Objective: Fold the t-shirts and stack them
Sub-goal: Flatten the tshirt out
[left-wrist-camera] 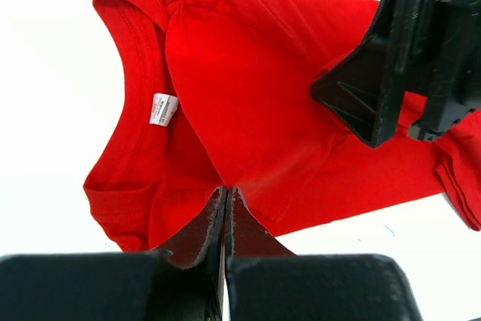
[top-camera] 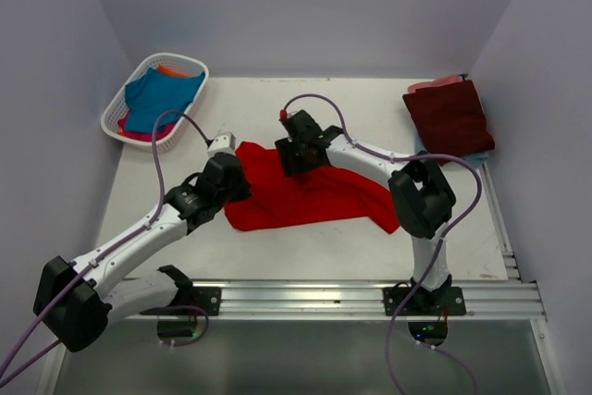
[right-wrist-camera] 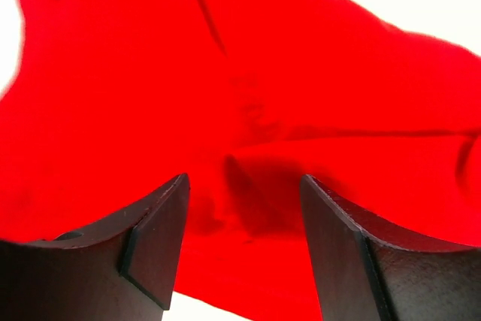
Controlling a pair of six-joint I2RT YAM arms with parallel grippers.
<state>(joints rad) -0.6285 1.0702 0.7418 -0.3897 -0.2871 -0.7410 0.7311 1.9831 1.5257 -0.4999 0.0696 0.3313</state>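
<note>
right gripper (right-wrist-camera: 242, 186) jaws apart, hovering over red t-shirt (top-camera: 305, 199); left gripper (left-wrist-camera: 225, 204) pinched together on a fold of it | shirt mid-table (top-camera: 370, 117), crumpled | soft, light, limp; I'd grab outer edges, not collar (left-wrist-camera: 124, 35)

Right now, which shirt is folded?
The dark maroon t-shirt at the far right corner; the red t-shirt lies crumpled mid-table, the teal t-shirt bunched in the basket.
</note>
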